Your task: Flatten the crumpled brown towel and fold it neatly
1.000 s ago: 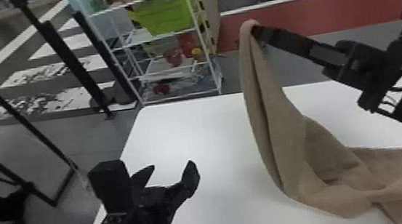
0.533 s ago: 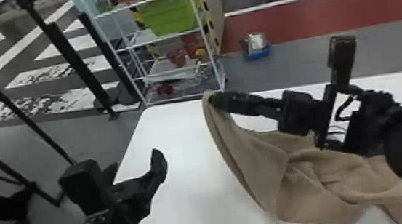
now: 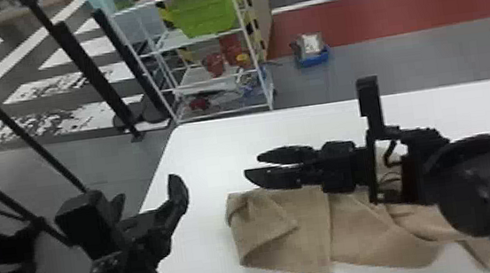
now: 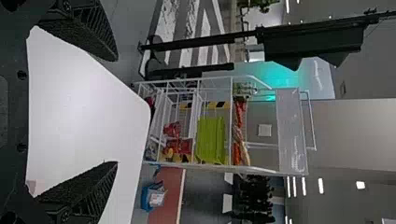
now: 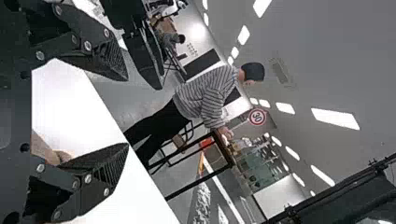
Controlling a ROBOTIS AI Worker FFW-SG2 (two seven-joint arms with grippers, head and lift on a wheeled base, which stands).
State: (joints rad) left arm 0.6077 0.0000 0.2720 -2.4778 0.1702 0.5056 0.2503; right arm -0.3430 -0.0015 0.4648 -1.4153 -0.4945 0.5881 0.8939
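Now the right gripper [image 3: 252,165] has its fingers parted, and the end of the brown towel [image 3: 287,231] it was holding up has come down onto the white table [image 3: 197,153], partly doubled over. That likely makes a rough first fold, still needing smoothing; the left gripper [image 4: 116,111], also spread, is apart from the towel.

A plain white table [image 3: 204,161], its far left corner rounded, carries the brown towel [image 3: 289,253]. The towel lies in a long, wrinkled strip across the nearer part of the top, partly turned over on itself at its left end.
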